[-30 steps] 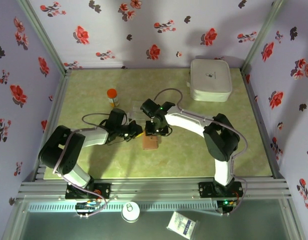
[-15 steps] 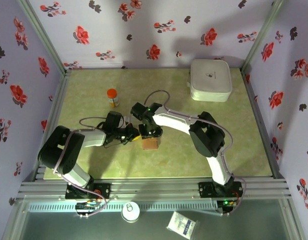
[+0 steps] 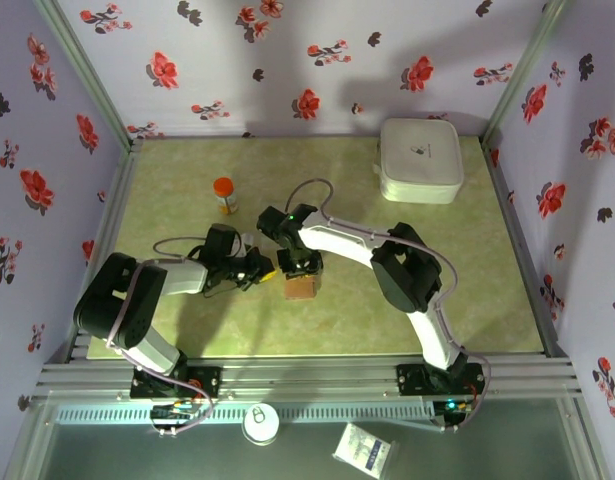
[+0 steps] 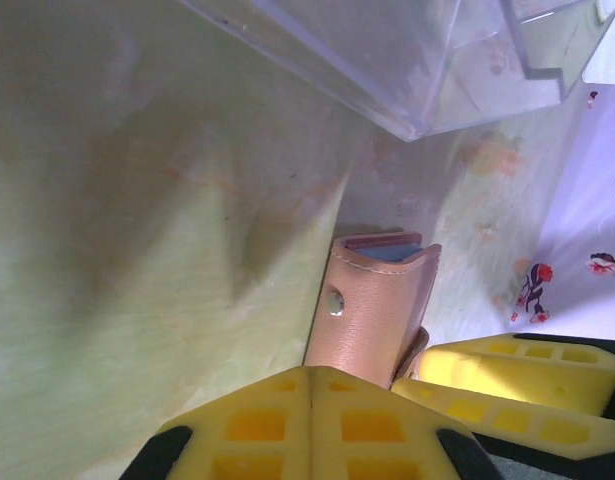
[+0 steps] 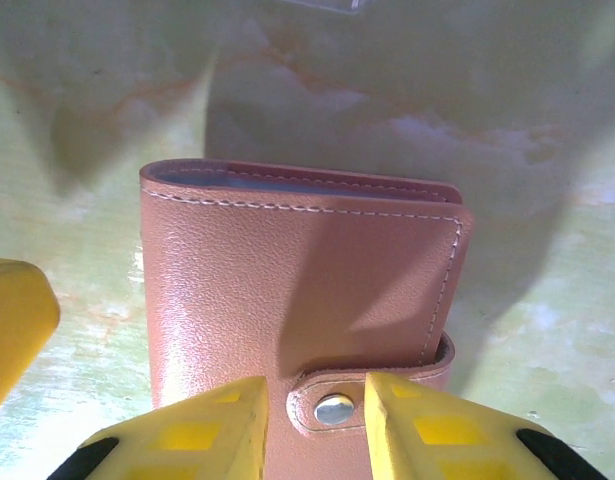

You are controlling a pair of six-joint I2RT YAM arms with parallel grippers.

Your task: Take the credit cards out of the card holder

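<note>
The green table (image 3: 387, 330) has the wallet (image 5: 287, 270) lying flat near its middle, and I'll place everything else from there. The white case (image 3: 420, 160) sits well beyond the wallet, off to the right by the back wall. The clear tray (image 4: 387, 60) lies just past the wallet's far edge, apart from it.

The left gripper (image 4: 309, 385) comes in low from the wallet's left. Its yellow pads are pressed tight together with nothing between them, their tips right at the wallet's near end. The right gripper (image 5: 317, 395) hangs over the wallet's clasp end with its fingers (image 5: 217, 430) a little apart. I can't tell whether they pinch the tab or only straddle it.

The wallet is folded closed, tan leather side up (a sliver of blue-grey shows along one edge). The orange-capped bottle (image 3: 225, 194) stands well beyond it to the left. The metal snap (image 5: 334, 408) on the tab shows in the gap between the right fingers.
</note>
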